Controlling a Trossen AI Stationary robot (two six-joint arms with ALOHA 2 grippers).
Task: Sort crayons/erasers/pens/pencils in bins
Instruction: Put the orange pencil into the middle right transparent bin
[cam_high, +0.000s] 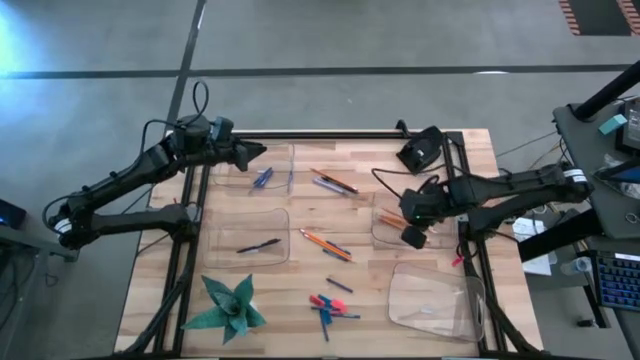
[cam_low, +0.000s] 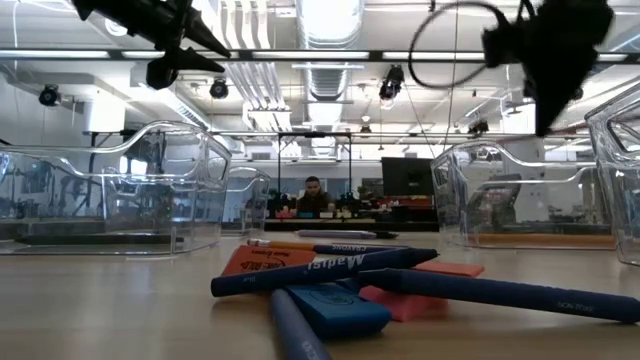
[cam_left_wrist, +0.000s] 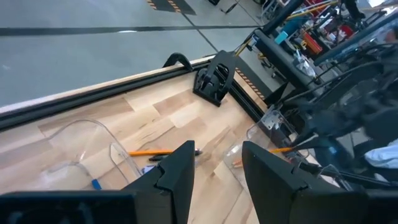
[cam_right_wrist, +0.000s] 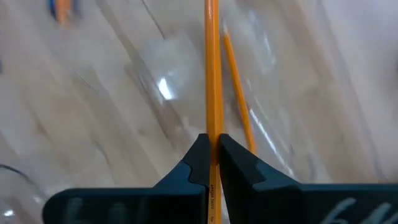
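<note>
My right gripper (cam_high: 410, 228) hangs over the right middle bin (cam_high: 385, 238), shut on an orange pencil (cam_right_wrist: 211, 74). A second pencil (cam_right_wrist: 239, 106) lies in that bin below it. My left gripper (cam_high: 258, 151) waits open and empty above the far left bin (cam_high: 250, 170), which holds blue sticks. More pencils (cam_high: 326, 243) lie flat on the table's middle. Near the front edge lie a pink-red eraser (cam_low: 425, 303), a blue eraser (cam_low: 335, 312) and blue pens (cam_low: 320, 272). One dark pen (cam_high: 258, 245) lies in the middle left bin. My right gripper pinches the orange pencil's shaft (cam_right_wrist: 211, 127) between its two fingertips. The fingers come steeply from above. The pencil runs on past the fingertips, straight and lifted clear above the bin.
An empty-looking clear bin (cam_high: 435, 300) stands at the near right. A green folded paper shape (cam_high: 230, 305) sits at the near left. A black mount (cam_high: 420, 150) stands at the far right corner. Bare wood lies between the bins.
</note>
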